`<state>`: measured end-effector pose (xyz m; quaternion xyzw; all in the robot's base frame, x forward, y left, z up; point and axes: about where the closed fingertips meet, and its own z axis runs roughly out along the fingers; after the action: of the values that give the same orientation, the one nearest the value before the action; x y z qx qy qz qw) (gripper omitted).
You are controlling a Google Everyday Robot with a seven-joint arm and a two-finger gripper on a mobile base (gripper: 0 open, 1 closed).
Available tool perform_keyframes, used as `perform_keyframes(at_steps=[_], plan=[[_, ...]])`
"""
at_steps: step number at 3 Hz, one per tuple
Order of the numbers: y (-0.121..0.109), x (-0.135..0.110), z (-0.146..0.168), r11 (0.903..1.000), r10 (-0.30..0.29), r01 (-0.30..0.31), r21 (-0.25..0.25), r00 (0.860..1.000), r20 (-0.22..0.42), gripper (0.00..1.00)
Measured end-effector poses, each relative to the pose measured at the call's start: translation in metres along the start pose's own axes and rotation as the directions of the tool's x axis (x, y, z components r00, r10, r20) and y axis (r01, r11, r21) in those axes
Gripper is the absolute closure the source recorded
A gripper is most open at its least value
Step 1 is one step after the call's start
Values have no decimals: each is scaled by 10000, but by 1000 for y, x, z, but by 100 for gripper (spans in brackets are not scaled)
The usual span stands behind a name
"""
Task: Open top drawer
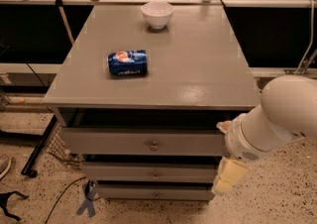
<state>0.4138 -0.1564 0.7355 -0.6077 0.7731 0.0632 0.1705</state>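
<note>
The top drawer point(114, 141) is the widest grey front of the cabinet, with a small round metal knob point(154, 145) at its centre. It sits just under the tabletop, with a dark gap above it. Two slimmer drawer fronts, the middle one point(148, 172) and the bottom one point(153, 192), lie below it. My gripper point(225, 161) is at the end of the white arm point(277, 119), at the cabinet's right front corner. It is level with the top and middle drawers, to the right of the knob and apart from it.
A blue soda can point(128, 63) lies on its side on the grey tabletop point(198, 69). A white bowl point(157, 14) stands at the back. A metal rail runs behind the cabinet. Cables and a blue tape mark point(87, 202) lie on the speckled floor at the left.
</note>
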Motion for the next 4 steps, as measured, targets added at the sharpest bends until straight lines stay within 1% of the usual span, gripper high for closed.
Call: perform_keyframes(at_steps=[1,2,3,4], plan=[[-9,-8,14,9997,-262,261,33,9990,354,0],[-25,-21,46,9976,-648,669,-204,9939,893,0],[-25,-21,46,9975,-650,670,-203,9939,892,0],[-33,-22,61,9969,-775,781,-50,9946,683,0]])
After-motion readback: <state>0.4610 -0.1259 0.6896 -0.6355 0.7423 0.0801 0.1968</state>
